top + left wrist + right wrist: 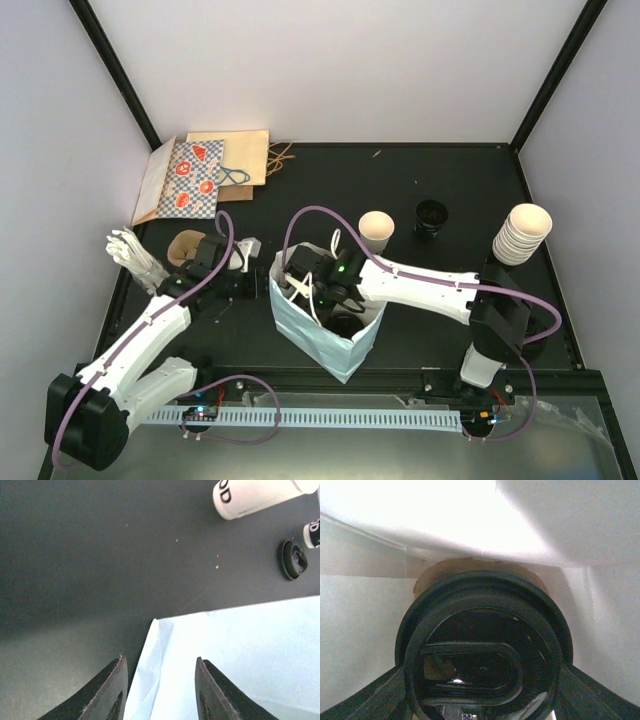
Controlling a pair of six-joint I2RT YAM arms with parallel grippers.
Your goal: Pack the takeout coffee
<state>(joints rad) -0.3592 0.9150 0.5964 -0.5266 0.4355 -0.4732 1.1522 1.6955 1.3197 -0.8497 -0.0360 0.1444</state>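
Reaching into the light blue bag [338, 352], the right gripper [332, 300] clasps a lidded takeout coffee [480, 630] between its jaws. The cup looks light and crushable and likely needs a gentle hold near its stiffer top. Just beside the bag, the left gripper [160, 680] stands part-open and holds nothing.

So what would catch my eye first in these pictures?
Probably the light blue paper bag standing mid-table, with the right arm reaching down into it. In that arm's own camera, a black-lidded cup fills the view, gripped in the tool inside the bag. After that, the tall stack of cream cups on the table's right side.
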